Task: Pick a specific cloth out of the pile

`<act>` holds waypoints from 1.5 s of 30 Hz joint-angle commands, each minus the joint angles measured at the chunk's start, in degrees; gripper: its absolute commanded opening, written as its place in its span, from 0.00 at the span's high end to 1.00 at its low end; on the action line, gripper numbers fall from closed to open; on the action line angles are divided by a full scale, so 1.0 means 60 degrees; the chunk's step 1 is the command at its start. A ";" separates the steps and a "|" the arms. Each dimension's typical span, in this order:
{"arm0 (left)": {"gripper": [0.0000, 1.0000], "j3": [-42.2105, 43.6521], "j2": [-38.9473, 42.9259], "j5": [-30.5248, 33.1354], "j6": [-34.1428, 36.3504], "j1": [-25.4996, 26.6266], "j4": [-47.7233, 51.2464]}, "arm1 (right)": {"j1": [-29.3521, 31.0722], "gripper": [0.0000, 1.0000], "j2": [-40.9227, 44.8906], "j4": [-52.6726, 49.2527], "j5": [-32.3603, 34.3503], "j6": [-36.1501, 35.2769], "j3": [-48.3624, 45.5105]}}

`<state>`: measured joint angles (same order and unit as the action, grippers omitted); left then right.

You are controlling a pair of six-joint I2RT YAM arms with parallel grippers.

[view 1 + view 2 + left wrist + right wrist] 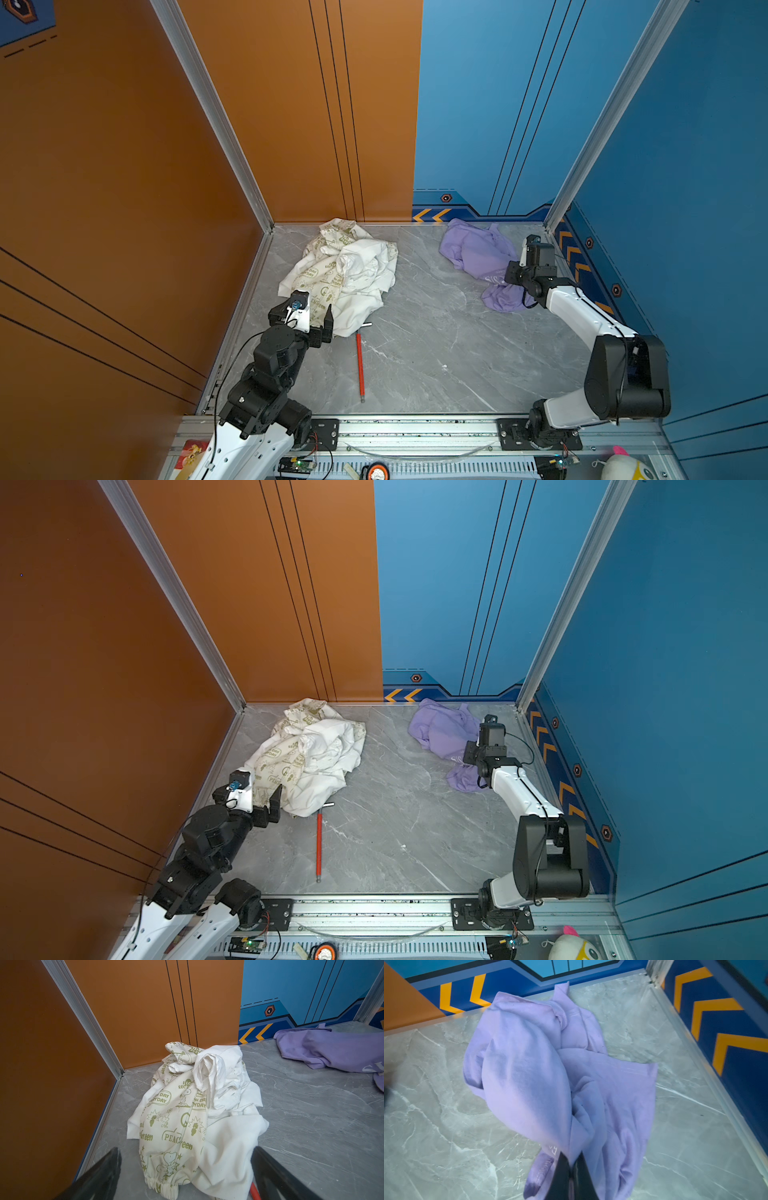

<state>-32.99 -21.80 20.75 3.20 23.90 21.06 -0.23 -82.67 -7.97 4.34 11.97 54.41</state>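
The lavender cloth lies crumpled near the back right corner, apart from the pile. My right gripper is shut on a fold at the cloth's right side; it holds that fold up off the floor. The pile of white and green-printed cream fabric lies at the back left. My left gripper stands open at the pile's near end, and in the left wrist view its fingers straddle the pile's hem with nothing gripped.
A red-handled tool lies on the grey marble floor just in front of the pile, its metal head touching the white fabric. Orange and blue walls close in the left, back and right. A metal rail runs along the front.
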 commanded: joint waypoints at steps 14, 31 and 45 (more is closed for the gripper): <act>0.02 0.0113 0.0145 -0.0080 0.0072 -0.0056 0.0032 | -0.0621 0.44 0.2414 -0.1075 0.0575 0.1584 -0.0834; 0.02 0.0133 0.0168 -0.0075 0.0102 -0.0052 0.0042 | 0.1751 0.25 -0.2716 -0.4000 0.1326 -0.1848 0.4718; 0.02 0.0111 0.0118 -0.0112 0.0095 -0.0053 0.0013 | 0.1215 0.68 -0.5508 -0.4722 0.1406 -0.2246 0.6678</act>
<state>-32.99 -21.32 20.75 3.22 23.90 21.04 7.79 -114.98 -34.13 12.27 -1.17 91.79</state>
